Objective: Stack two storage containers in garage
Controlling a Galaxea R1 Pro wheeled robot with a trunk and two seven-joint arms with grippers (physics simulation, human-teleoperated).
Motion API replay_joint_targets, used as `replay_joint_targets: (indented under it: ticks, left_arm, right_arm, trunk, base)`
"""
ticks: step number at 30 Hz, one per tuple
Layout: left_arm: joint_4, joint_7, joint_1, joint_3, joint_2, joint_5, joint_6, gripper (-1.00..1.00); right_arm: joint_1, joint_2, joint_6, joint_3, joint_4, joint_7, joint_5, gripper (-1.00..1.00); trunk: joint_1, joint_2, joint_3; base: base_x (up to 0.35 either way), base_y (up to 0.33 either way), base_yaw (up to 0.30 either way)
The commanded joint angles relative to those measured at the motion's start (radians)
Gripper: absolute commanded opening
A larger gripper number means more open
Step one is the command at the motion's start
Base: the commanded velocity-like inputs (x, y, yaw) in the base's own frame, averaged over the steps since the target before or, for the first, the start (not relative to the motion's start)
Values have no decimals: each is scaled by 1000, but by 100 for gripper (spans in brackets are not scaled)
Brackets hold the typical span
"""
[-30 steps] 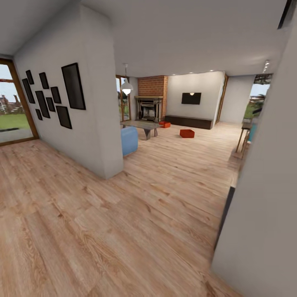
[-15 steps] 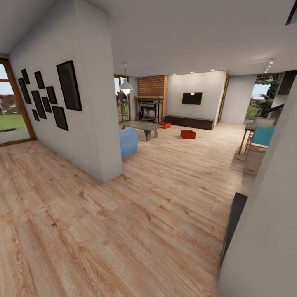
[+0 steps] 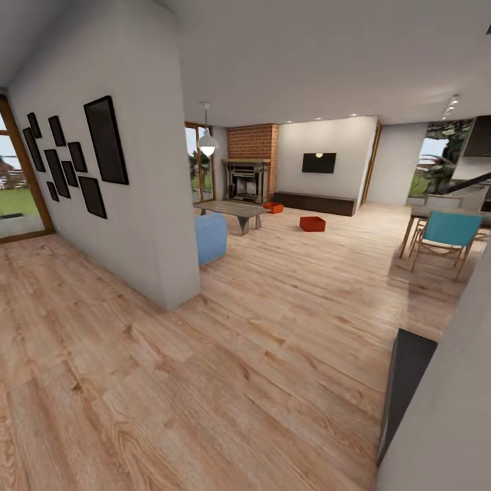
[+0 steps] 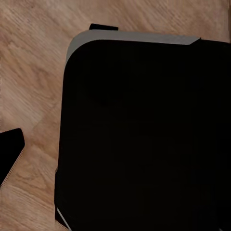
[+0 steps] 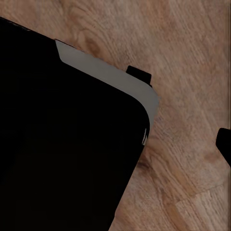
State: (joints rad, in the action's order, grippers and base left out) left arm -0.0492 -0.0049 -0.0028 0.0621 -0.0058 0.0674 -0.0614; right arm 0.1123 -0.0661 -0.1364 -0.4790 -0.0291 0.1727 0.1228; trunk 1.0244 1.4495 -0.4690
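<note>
As the robot has moved forward, two orange-red rectangular open-topped storage containers point(image 3: 312, 223) point(image 3: 273, 206) lie far ahead, unfetched; neither gripper's state can be told.

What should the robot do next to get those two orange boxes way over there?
Probably keep rolling forward across the wood floor toward the nearer container. Both it and the farther container sit far off, near the fireplace, well beyond arm's reach. The path past the white wall corner and blue sofa looks open.
</note>
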Motion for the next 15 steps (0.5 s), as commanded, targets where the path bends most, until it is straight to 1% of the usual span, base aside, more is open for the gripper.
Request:
replay_joint_targets:
  ticks: [1,15]
  left_arm:
    - [0,0,0,5,0,7,-3,100]
    - [0,0,0,5,-3,6,-3,100]
  right_arm:
    - [1,0,-6,-7,-3,5,11,100]
    - [2,0,-6,-7,-3,5,12,100]
  trunk:
    - [1,0,-1]
    - [1,0,-1]
  base:
    - [323,0,0]
    - [323,0,0]
